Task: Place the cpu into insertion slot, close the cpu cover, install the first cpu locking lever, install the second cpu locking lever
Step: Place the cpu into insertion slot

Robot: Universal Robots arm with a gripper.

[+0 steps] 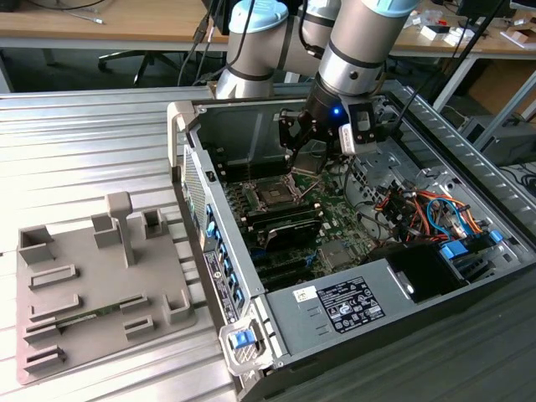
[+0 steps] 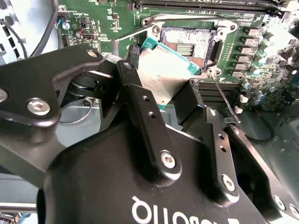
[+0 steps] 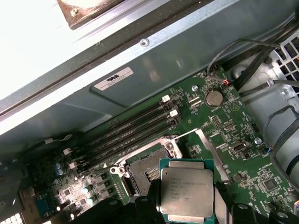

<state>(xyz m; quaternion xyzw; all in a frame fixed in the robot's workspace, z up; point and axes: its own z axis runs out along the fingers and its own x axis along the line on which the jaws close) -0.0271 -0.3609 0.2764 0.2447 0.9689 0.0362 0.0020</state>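
ROBOT ARM HOLDS PROCESSOR OVER OPEN SOCKET: A black two-fingered gripper (image 1: 303,149) on a silver-and-blue robot arm (image 1: 352,50) hangs inside an open grey desktop computer case (image 1: 194,180). Its fingers are closed partway onto opposite edges of the cpu (image 1: 309,161), a thin flat square chip with a grey metal top and a green rim.

The case's rear wall (image 1: 251,126) stands close behind the arm. A tangle of orange and black cables (image 1: 406,201) crowds the exterior view's right, while the space above the green motherboard (image 1: 335,219) is open. The insertion slot (image 1: 273,195), a square black socket framed in silver, lies uncovered below the chip and toward the exterior view's left of it. Rows of black memory slots (image 3: 131,137) run just beside it.

In the second wrist view the body of the gripper (image 2: 159,88) hides much of the board, and the near edge of the cpu (image 2: 163,70) is cut off behind a finger (image 2: 140,107). There the chip overlaps one corner of the insertion slot (image 2: 191,44) and is not seated in it. A thin wire locking lever (image 2: 224,100) angles out from a corner of the slot.

In the first wrist view the cpu (image 3: 187,191) sits between the dark fingers (image 3: 140,207), just beside the insertion slot (image 3: 145,170). A flat silver strip (image 3: 212,154) next to it is too foreshortened to identify. A grey plastic fixture plate (image 1: 92,285) lies on the ribbed metal table (image 1: 84,142) outside the case.
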